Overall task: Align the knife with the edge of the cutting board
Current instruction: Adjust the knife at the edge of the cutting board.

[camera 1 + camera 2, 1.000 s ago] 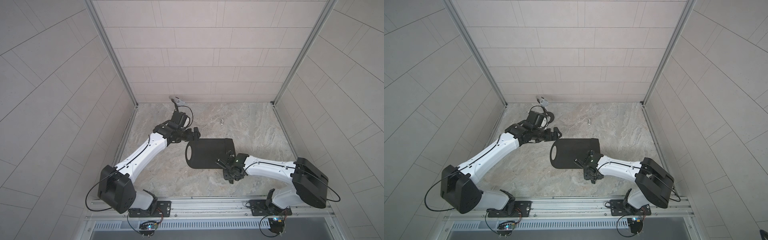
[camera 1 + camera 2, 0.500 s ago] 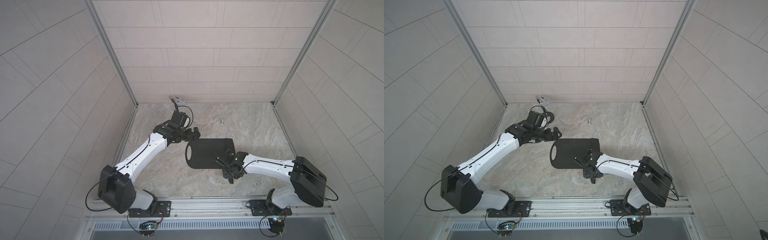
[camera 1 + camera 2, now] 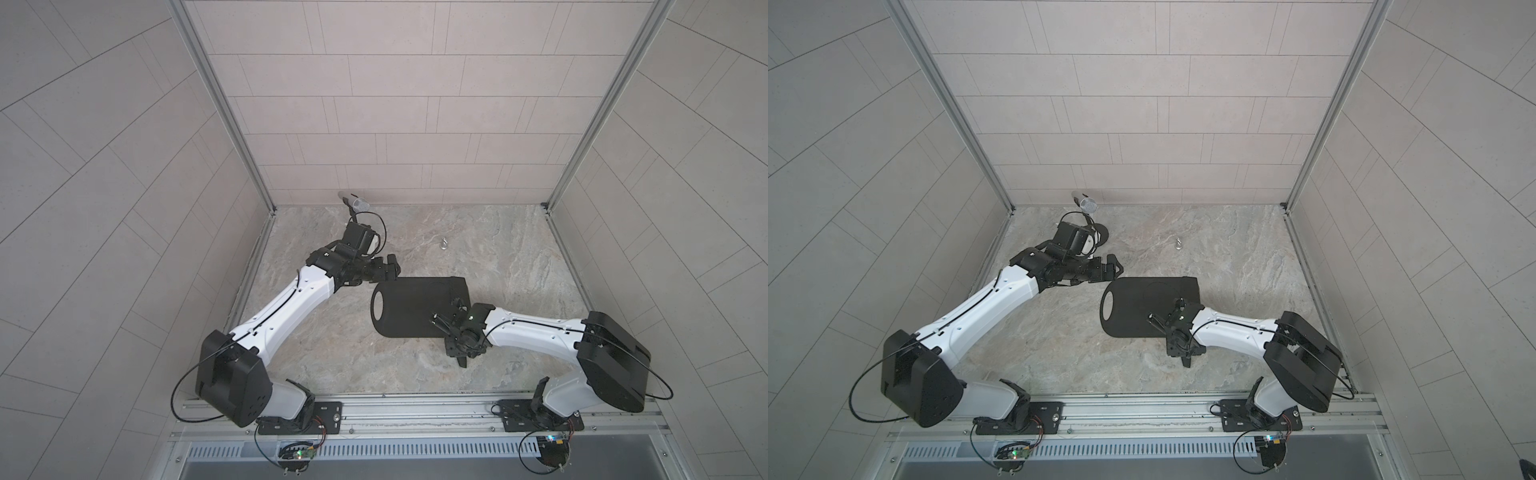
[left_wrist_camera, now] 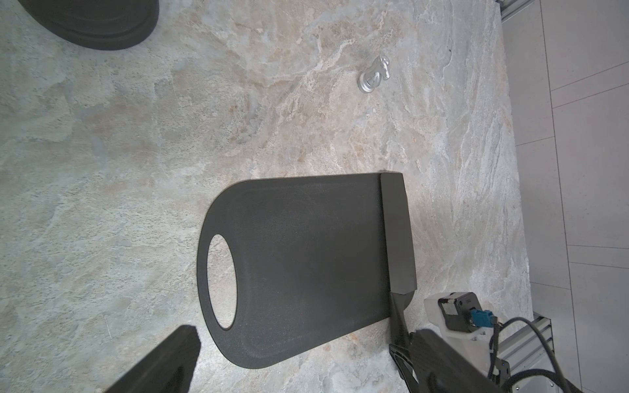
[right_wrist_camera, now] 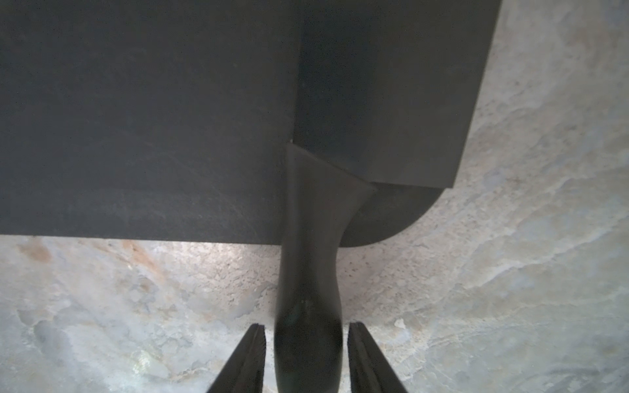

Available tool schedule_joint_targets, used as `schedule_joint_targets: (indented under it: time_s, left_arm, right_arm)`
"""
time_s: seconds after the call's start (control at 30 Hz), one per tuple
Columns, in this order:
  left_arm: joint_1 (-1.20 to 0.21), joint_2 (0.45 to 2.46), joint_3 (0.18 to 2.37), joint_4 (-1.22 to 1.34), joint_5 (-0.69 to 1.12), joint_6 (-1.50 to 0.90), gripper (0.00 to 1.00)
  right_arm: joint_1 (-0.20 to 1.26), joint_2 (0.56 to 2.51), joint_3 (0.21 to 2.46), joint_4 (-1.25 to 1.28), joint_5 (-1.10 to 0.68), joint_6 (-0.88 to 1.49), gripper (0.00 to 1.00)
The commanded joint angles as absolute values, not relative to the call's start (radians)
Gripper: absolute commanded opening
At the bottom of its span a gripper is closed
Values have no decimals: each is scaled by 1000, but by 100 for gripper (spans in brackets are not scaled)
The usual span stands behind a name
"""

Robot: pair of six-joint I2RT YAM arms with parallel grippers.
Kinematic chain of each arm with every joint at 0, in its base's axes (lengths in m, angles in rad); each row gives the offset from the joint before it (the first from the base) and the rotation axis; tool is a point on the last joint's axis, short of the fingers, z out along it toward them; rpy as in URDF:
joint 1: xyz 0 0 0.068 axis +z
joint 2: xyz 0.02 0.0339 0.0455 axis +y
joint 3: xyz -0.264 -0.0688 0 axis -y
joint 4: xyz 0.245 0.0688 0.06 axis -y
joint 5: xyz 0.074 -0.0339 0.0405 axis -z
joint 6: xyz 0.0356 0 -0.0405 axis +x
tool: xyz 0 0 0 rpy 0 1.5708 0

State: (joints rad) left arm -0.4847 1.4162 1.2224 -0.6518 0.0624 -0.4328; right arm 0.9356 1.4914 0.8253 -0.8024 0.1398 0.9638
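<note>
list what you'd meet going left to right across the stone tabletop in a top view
silver microphone on a black stand → flat matte black cutting board with oval handle hole → all-black knife with narrow handle → white right arm

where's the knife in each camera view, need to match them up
top view: knife along the board's right end, middle of picture
top view: knife same spot, slightly further left
left wrist: right of centre
right wrist: centre, handle lowest
shared landmark: board, under the blade in all four
</note>
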Motion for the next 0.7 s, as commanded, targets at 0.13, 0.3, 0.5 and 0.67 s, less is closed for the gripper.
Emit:
schedule_joint_targets:
  time_s: [0.13,0.3,0.5,0.67]
  left_arm:
    - [-489,1405,1212,-657,46,-415,100]
    - [-488,1394,1213,-659,22,-410,100]
    - [-489,1377,1215,-665,-23,-400,100]
    - [-488,1369,1214,-668,-66,-394,100]
  right_arm:
    - [933,1461,861,-806,155,938,49]
    - [923,1404,887,-827,156,900,62]
    - [895,1307,904,-830,137,822,99]
    - [842,1196,899,-829,137,756,100]
